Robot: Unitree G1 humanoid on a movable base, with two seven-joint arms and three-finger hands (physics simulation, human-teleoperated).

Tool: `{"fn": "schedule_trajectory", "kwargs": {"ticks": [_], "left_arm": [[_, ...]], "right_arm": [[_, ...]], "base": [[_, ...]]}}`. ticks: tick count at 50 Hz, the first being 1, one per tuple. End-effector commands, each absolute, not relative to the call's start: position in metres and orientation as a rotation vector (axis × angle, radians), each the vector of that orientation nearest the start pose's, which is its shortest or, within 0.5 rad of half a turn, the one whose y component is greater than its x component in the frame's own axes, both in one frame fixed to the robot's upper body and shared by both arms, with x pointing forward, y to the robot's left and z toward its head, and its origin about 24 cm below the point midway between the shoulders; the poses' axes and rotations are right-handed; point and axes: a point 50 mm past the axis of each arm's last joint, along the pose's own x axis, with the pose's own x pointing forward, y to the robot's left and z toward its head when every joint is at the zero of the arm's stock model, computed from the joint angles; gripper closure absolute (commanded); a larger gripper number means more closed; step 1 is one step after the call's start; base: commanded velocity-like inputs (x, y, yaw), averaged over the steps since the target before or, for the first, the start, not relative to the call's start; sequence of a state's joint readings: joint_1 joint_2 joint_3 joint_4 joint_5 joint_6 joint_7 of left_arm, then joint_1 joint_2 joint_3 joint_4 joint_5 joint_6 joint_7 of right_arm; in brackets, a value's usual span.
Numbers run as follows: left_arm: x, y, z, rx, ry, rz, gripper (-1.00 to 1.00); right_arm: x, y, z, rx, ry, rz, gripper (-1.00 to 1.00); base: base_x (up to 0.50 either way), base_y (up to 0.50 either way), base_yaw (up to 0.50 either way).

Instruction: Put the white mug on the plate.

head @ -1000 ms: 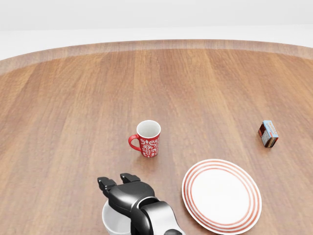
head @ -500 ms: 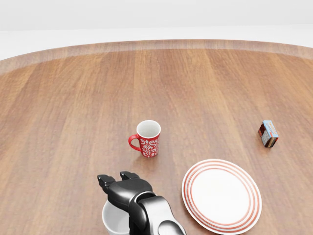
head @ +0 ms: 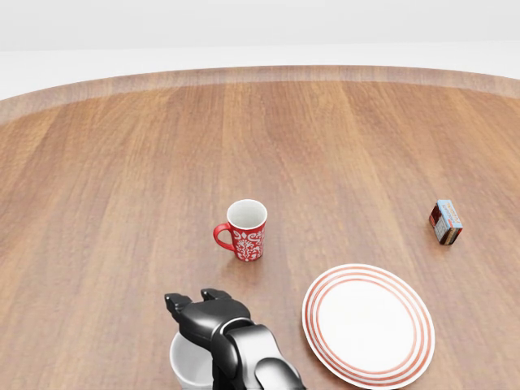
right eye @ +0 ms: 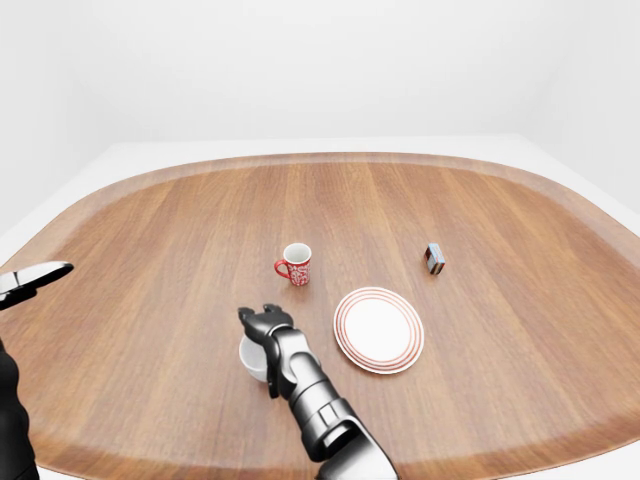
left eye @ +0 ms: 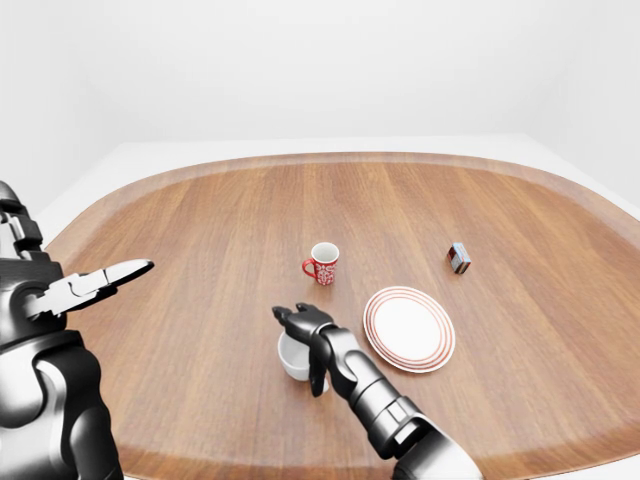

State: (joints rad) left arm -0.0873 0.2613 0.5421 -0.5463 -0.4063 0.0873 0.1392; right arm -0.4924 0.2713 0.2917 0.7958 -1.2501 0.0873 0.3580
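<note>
Left of the red-ringed white plate (head: pixel 368 323), the plain white ceramic mug (left eye: pixel 294 357) sits on the wooden counter (head: pixel 122 203); right hand (head: pixel 205 315) fingers (left eye: pixel 285 315) spread over its rim could tip it

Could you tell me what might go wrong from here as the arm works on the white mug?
The right hand sits over the white mug and hides much of it, so a poor grip could tip or drop it. The plate lies close by on the right in the head view, so a low carry might knock its rim. The red mug stands just above the hand and could be bumped.
</note>
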Motion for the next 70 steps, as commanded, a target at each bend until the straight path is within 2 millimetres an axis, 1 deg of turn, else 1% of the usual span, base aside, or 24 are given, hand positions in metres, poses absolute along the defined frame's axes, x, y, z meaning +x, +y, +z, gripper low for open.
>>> {"fn": "schedule_trajectory", "kwargs": {"ticks": [1,6,8,10,11,12,13,14,28,32,35,36,38,39,41,44,48,49,51,52,55,60,64,70], "left_arm": [[0.216,0.284,0.187,-0.107,-0.576,0.45,-1.0],[0.215,0.283,0.188,-0.107,-0.583,0.449,-1.0],[0.215,0.284,0.189,-0.107,-0.585,0.45,-1.0],[0.215,0.283,0.189,-0.106,-0.587,0.449,-1.0],[0.215,0.283,0.189,-0.106,-0.587,0.449,-1.0],[0.214,0.283,0.189,-0.107,-0.588,0.45,-1.0],[0.214,0.284,0.189,-0.107,-0.588,0.451,-1.0],[0.214,0.284,0.189,-0.107,-0.587,0.451,-1.0],[0.214,0.284,0.188,-0.108,-0.585,0.451,-1.0],[0.215,0.284,0.187,-0.109,-0.579,0.452,-1.0],[0.215,0.283,0.186,-0.106,-0.573,0.449,-1.0],[0.215,0.284,0.187,-0.106,-0.577,0.451,-1.0],[0.214,0.284,0.187,-0.107,-0.579,0.452,-1.0],[0.215,0.284,0.188,-0.107,-0.58,0.452,-1.0],[0.215,0.283,0.187,-0.105,-0.578,0.45,-1.0],[0.216,0.282,0.187,-0.103,-0.577,0.448,-1.0],[0.216,0.283,0.188,-0.103,-0.578,0.449,-1.0],[0.217,0.283,0.188,-0.102,-0.578,0.449,-1.0],[0.217,0.282,0.187,-0.102,-0.576,0.448,-1.0],[0.218,0.281,0.186,-0.101,-0.572,0.444,-1.0],[0.218,0.281,0.187,-0.101,-0.574,0.443,-1.0],[0.218,0.281,0.187,-0.099,-0.575,0.441,-1.0],[0.218,0.281,0.188,-0.1,-0.577,0.442,-1.0],[0.219,0.281,0.187,-0.099,-0.574,0.443,-1.0]], "right_arm": [[0.279,0.021,-0.029,-1.263,0.304,0.923,-1.0],[0.279,0.019,-0.031,-1.257,0.309,0.909,-1.0],[0.279,0.02,-0.031,-1.254,0.308,0.907,-0.93],[0.28,0.019,-0.031,-1.254,0.308,0.904,-0.77],[0.28,0.019,-0.031,-1.254,0.306,0.901,-0.58],[0.281,0.019,-0.031,-1.255,0.303,0.894,0.07],[0.281,0.017,-0.032,-1.259,0.302,0.883,0.95],[0.282,0.016,-0.033,-1.253,0.307,0.87,1.0],[0.282,0.016,-0.033,-1.253,0.287,0.844,1.0],[0.285,0.017,-0.027,-1.217,0.254,0.796,1.0],[0.293,0.017,-0.005,-1.187,0.168,0.745,1.0],[0.298,0.015,0.019,-1.181,0.101,0.731,1.0],[0.302,0.008,0.041,-1.186,0.048,0.709,1.0],[0.305,0.0,0.066,-1.198,0.0,0.684,1.0],[0.31,-0.012,0.091,-1.222,-0.043,0.65,1.0],[0.328,-0.047,0.146,-1.298,-0.09,0.543,1.0],[0.346,-0.085,0.185,-1.338,-0.108,0.404,1.0],[0.352,-0.101,0.199,-1.36,-0.107,0.345,1.0],[0.359,-0.118,0.21,-1.379,-0.09,0.296,1.0],[0.364,-0.134,0.217,-1.391,-0.062,0.255,1.0],[0.373,-0.168,0.218,-1.373,0.029,0.216,1.0],[0.387,-0.22,0.204,-1.323,0.18,0.126,1.0],[0.393,-0.247,0.187,-1.307,0.259,0.042,1.0],[0.393,-0.268,0.15,-1.247,0.367,-0.017,1.0]], "base": [[0.0,0.0,0.0],[0.0,0.0,0.0],[0.0,0.0,0.0],[0.0,0.0,0.0],[0.0,0.0,0.0],[0.0,0.0,0.0],[0.0,0.0,0.0],[0.0,0.0,0.0],[0.0,0.0,0.0],[0.0,0.0,0.0],[0.0,0.0,0.0],[0.0,0.0,0.0],[0.0,0.0,0.0],[0.0,0.0,0.0],[0.0,0.0,0.0],[0.0,0.0,0.0],[0.0,0.0,0.0],[0.0,0.0,0.0],[0.0,0.0,0.0],[0.0,0.0,0.0],[0.0,0.0,0.0],[0.0,0.0,0.0],[0.0,0.0,0.0],[0.0,0.0,0.0]]}}
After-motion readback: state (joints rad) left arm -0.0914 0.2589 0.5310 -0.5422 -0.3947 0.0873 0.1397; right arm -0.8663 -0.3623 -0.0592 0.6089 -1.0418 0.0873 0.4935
